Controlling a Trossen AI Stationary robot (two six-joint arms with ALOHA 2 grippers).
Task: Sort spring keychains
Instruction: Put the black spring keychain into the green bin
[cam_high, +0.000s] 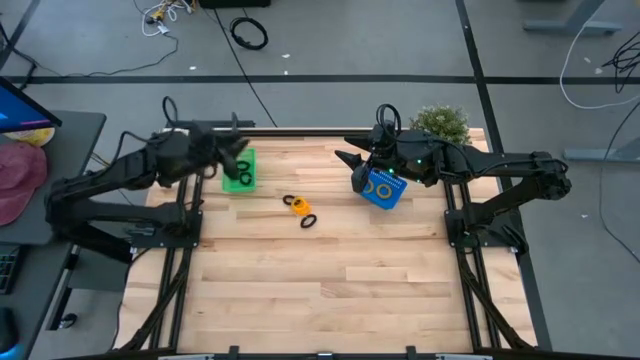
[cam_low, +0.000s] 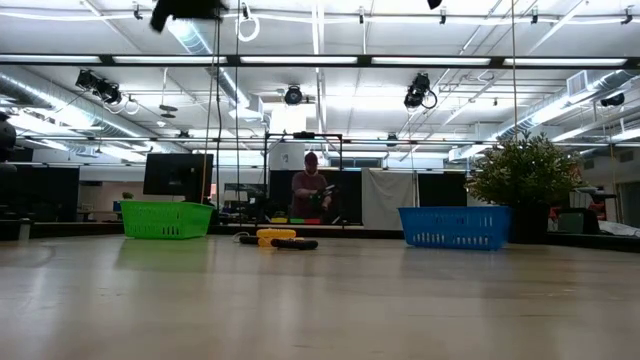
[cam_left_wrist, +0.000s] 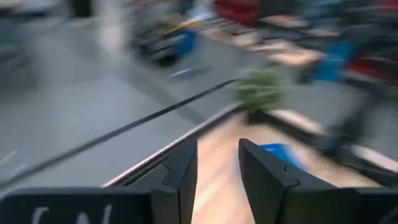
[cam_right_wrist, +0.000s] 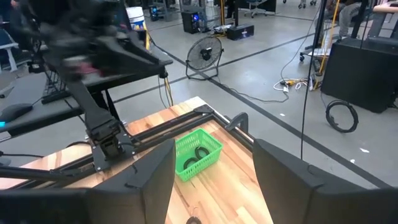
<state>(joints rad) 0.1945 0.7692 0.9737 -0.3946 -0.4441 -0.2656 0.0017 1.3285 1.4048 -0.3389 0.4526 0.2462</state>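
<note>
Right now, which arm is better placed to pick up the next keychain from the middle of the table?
Hard to call, slightly the right. Both grippers are open and empty: the left gripper over the green basket, the right gripper beside the blue basket. The loose keychains lie between them.

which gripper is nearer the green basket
Left. The left gripper hangs over the green basket at the table's far edge; the right gripper is across the table, over the blue basket.
</note>
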